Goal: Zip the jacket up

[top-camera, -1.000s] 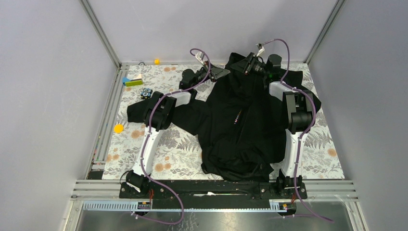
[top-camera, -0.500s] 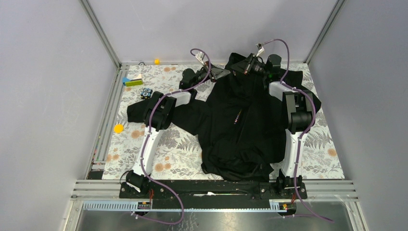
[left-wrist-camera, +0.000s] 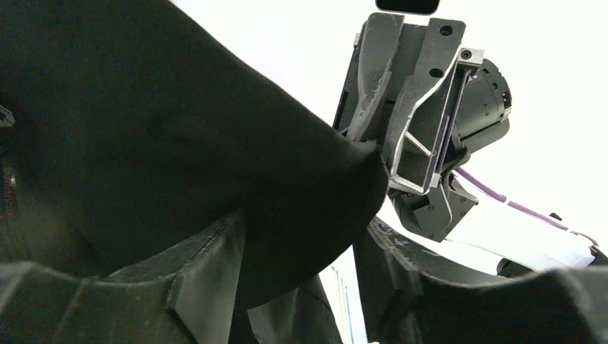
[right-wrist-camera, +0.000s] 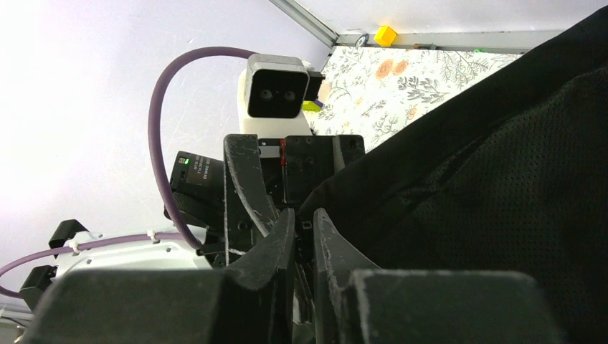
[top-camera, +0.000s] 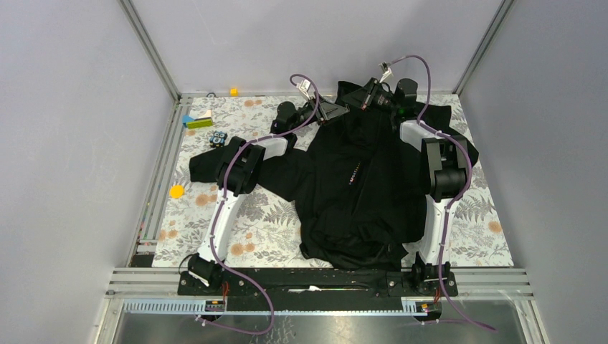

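I judge the jacket [top-camera: 358, 186] soft, limp and light; I take hold at its collar edge; right gripper [right-wrist-camera: 302, 218] clenches that fabric; left gripper [left-wrist-camera: 301, 229] stands released around it.

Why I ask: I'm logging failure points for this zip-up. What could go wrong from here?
1. The left hand stands open around a fold of the jacket. That fold may snag if the hand moves.
2. Only the right hand pinches fabric, seemingly near an edge, so it might slip out.
3. A sleeve lies under the left arm. Pulling could drag the jacket askew.
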